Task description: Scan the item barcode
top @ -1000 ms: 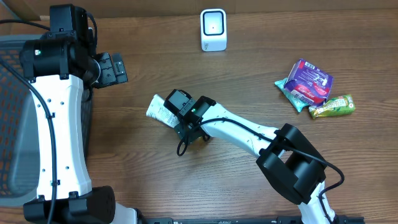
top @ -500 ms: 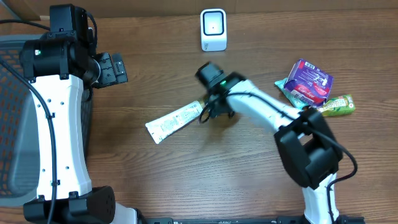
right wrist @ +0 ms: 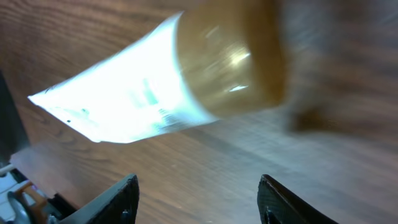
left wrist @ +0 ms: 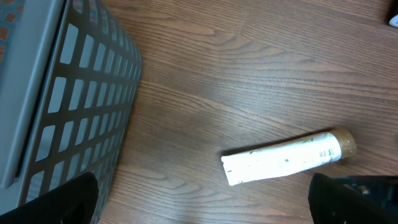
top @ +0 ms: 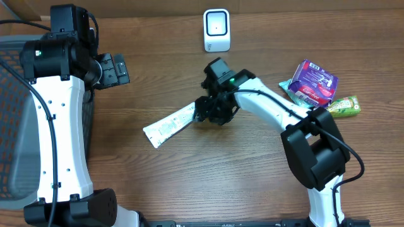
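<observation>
Your wood table (top: 189, 183) has the grey basket (left wrist: 68, 93) at its left edge. Left gripper (left wrist: 205, 194) hangs beside the basket, jaws wide and empty. Right gripper (right wrist: 199, 193) is mid-table, fingers apart, nothing between them. White tube (top: 169, 125) lies flat with its cap end at that gripper, well apart from the scanner (top: 216, 29). Snack packets (top: 312, 85) sit far right.

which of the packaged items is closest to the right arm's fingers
The white tube with the brown cap, lying right by the right arm's fingers; the snack packets sit piled well off to the side.
</observation>
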Motion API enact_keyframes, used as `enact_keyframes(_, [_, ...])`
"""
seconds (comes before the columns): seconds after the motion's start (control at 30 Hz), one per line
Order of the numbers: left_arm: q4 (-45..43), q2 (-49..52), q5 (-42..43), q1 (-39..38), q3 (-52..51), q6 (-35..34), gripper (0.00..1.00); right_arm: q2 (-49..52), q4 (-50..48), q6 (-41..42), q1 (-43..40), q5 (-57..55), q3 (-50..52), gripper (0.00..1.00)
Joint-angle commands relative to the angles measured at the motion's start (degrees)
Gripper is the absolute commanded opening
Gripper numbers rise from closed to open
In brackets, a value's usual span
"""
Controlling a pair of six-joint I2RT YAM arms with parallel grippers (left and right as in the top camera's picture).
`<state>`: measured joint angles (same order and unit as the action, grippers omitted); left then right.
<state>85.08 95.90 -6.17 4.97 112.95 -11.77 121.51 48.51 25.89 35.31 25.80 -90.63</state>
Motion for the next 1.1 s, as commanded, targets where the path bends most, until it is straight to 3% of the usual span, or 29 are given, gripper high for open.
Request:
enact_keyframes(0.0, [-0.04, 0.02, 0.07, -0.11, 0.02, 1.07, 0.99, 0.02, -0.44, 7.98, 0.79, -3.96, -0.92, 0.63])
enact_keyframes(0.47, [-0.04, 0.02, 0.09, -0.11, 0.02, 1.07, 1.0, 0.02, -17.46, 26.6, 8.87, -12.15, 4.66, 0.67])
enact_keyframes(0.8, [-0.04, 0.02, 0.09, -0.11, 0.02, 1.07, 0.99, 0.7, -20.44, 26.38, 14.62, -28.52, 5.03, 0.72])
enact_keyframes(1.07, [-0.04, 0.02, 0.09, -0.11, 0.02, 1.07, 1.0, 5.03, -23.85, 26.18, 14.91, -29.18, 5.03, 0.72])
